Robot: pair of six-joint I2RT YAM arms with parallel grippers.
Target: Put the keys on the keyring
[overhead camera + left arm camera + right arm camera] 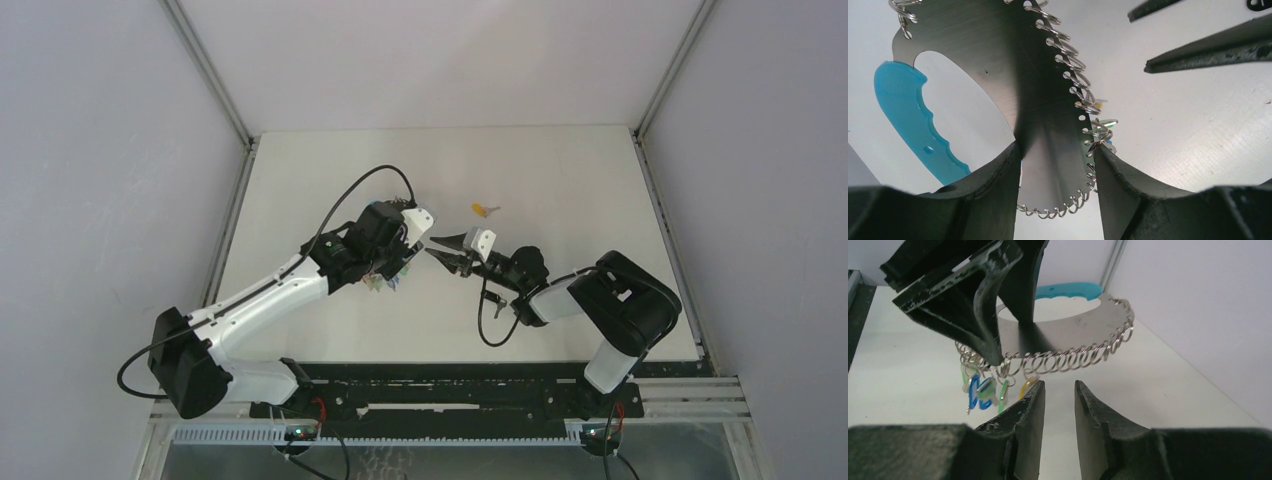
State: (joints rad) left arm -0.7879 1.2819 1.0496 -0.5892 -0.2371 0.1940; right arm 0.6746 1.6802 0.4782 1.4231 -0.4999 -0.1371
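A white table (560,180) stands boxed in by pale grey walls. Over its middle, the left gripper (1057,150) is clenched on the keyring (988,45). The keyring is a flat metal plate with a blue handle (903,110), wire rings (1068,360) along its edge and coloured tags (979,390) hanging beneath. Just right of the keyring, the right gripper (1059,387) points at the rings, its jaws narrowly apart with nothing between them. A yellow-tagged key (486,210) lies on the table beyond the keyring, to its right. The step in hand looks like gripping a ring. The right gripper probably has to move in to the keyring, close on a ring briefly, then let go of it.
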